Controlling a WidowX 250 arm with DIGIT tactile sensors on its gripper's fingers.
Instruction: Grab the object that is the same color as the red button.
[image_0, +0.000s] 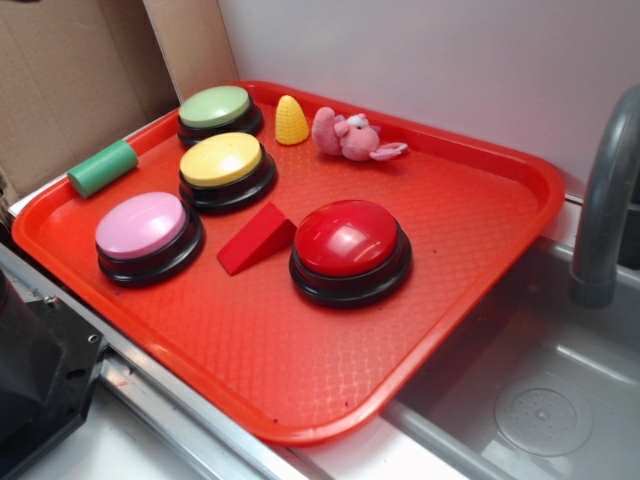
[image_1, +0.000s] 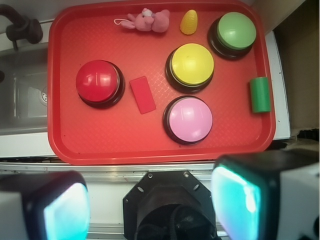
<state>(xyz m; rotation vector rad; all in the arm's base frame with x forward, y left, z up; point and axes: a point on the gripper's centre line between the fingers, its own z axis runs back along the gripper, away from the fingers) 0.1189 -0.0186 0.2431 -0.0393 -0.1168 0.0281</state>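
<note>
A small matte red wedge, the object (image_0: 256, 238) (image_1: 142, 94), lies on the red tray (image_0: 330, 370) (image_1: 100, 145) between the red button and the pink button. The red button (image_0: 349, 249) (image_1: 98, 82) is a glossy dome on a black base. My gripper (image_1: 152, 207) shows only in the wrist view, high above and off the tray's near edge. Its two teal pads (image_1: 65, 212) stand wide apart with nothing between them. The gripper does not appear in the exterior view.
Pink (image_0: 146, 233), yellow (image_0: 225, 168) and green (image_0: 216, 113) buttons stand on the tray. A yellow corn toy (image_0: 291, 120), a pink plush (image_0: 350, 135) and a green cylinder (image_0: 102, 167) are there too. A sink (image_0: 540, 400) with a grey faucet (image_0: 605, 200) adjoins the tray. The robot base (image_1: 170, 205) sits below the gripper.
</note>
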